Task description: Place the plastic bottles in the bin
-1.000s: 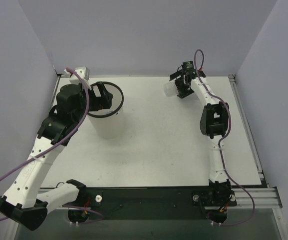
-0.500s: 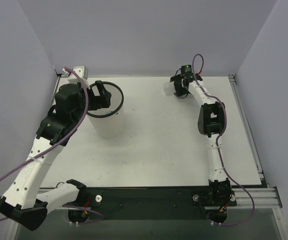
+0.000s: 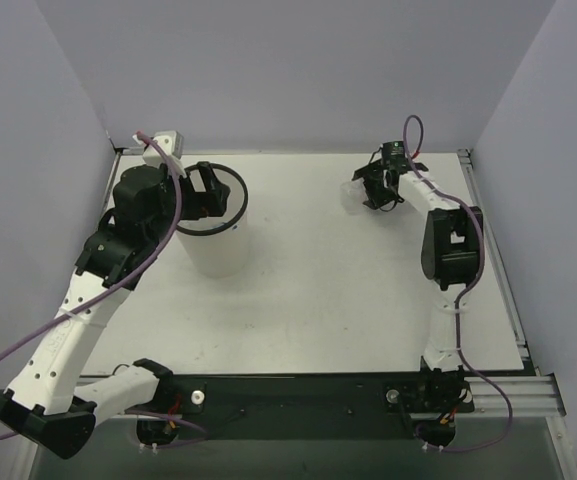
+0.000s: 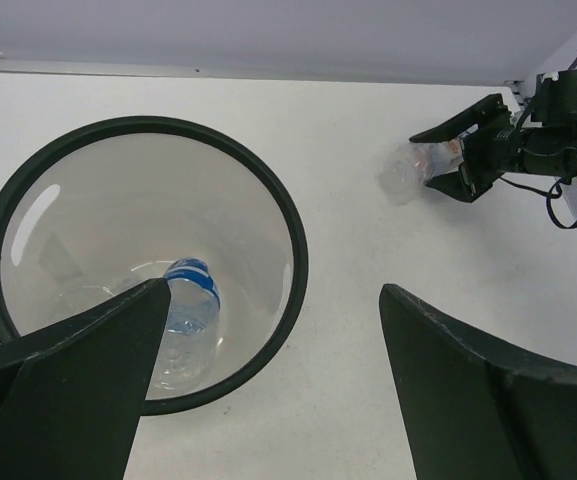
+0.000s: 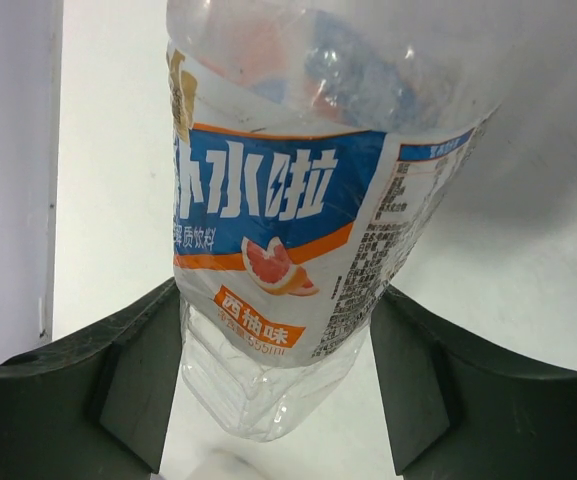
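The bin stands at the left of the table, white with a black rim. Inside it lies a clear plastic bottle with a blue band. My left gripper hovers over the bin's rim, open and empty. At the back right, my right gripper is shut on another plastic bottle. The right wrist view shows that bottle with a white, blue and orange label, squeezed between both fingers. From the left wrist view the held bottle sticks out leftward from the right gripper.
Lilac walls close the table at the back and both sides. A metal rail runs along the right edge and a black strip along the front by the arm bases. The small white box at the back left corner is part of my left arm.
My right gripper has closed on the labelled bottle and carried it a little to the right and nearer. The left arm has hardly moved over the bin.
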You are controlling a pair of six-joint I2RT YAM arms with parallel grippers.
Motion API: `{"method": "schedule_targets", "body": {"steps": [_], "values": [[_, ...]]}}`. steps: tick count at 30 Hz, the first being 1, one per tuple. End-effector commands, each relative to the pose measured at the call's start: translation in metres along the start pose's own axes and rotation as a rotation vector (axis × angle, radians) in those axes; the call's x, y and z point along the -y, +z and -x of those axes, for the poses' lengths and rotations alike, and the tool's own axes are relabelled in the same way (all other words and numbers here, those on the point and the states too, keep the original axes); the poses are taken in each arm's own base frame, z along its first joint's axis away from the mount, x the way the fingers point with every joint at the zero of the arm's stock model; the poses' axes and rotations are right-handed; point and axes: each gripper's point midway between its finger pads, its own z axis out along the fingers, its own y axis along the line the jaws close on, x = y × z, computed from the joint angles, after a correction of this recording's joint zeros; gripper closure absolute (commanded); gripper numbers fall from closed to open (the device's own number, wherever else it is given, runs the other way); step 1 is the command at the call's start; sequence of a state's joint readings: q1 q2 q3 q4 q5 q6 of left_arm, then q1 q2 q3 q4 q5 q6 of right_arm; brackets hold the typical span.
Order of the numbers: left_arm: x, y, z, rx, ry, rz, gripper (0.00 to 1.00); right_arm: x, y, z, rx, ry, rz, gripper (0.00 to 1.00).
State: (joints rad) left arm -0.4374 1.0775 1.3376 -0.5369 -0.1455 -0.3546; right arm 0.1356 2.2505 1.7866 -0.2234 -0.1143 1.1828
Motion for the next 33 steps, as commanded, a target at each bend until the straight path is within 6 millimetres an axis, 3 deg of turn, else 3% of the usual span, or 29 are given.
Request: {"method": "schedule_targets", "body": {"steps": [1, 2, 3, 5, 7, 8, 10, 11, 13, 14, 17, 26, 33], "values": [[0.029, -0.003, 0.019, 0.068, 0.013, -0.142, 0.02, -0.03, -0.069, 0.005, -0.021, -0.029, 0.158, 0.82], [0.036, -0.003, 0.017, 0.066, 0.021, -0.173, 0.03, -0.038, -0.089, 0.006, -0.021, -0.031, 0.196, 0.81], [0.044, -0.004, 0.018, 0.077, 0.036, -0.212, 0.02, -0.029, -0.092, -0.002, -0.044, -0.034, 0.19, 0.81], [0.056, -0.004, 0.012, 0.077, 0.067, -0.253, 0.03, -0.034, -0.12, -0.01, -0.078, -0.033, 0.24, 0.82], [0.076, -0.006, 0.008, 0.092, 0.119, -0.316, 0.03, -0.025, -0.133, -0.024, -0.135, -0.024, 0.248, 0.82], [0.082, -0.003, 0.001, 0.083, 0.139, -0.334, 0.03, -0.031, -0.153, -0.026, -0.143, 0.0, 0.281, 0.82], [0.108, -0.006, -0.008, 0.081, 0.175, -0.424, 0.02, -0.026, -0.166, -0.036, -0.18, 0.025, 0.295, 0.82], [0.116, -0.002, -0.011, 0.083, 0.179, -0.444, 0.03, -0.034, -0.188, -0.038, -0.196, 0.035, 0.342, 0.82], [0.133, -0.002, -0.019, 0.079, 0.17, -0.489, 0.03, -0.034, -0.203, -0.044, -0.211, 0.044, 0.367, 0.82], [0.14, 0.002, -0.017, 0.1, 0.156, -0.503, 0.03, -0.04, -0.222, -0.045, -0.215, 0.04, 0.41, 0.82], [0.158, 0.007, -0.017, 0.125, 0.106, -0.547, 0.03, -0.048, -0.254, -0.052, -0.238, 0.043, 0.477, 0.82], [0.204, 0.006, -0.019, 0.2, 0.156, -0.696, 0.03, -0.066, -0.325, -0.082, -0.319, -0.026, 0.612, 0.84], [0.226, 0.0, -0.029, 0.222, 0.267, -0.772, 0.03, -0.069, -0.354, -0.113, -0.377, -0.062, 0.653, 0.84]]}}
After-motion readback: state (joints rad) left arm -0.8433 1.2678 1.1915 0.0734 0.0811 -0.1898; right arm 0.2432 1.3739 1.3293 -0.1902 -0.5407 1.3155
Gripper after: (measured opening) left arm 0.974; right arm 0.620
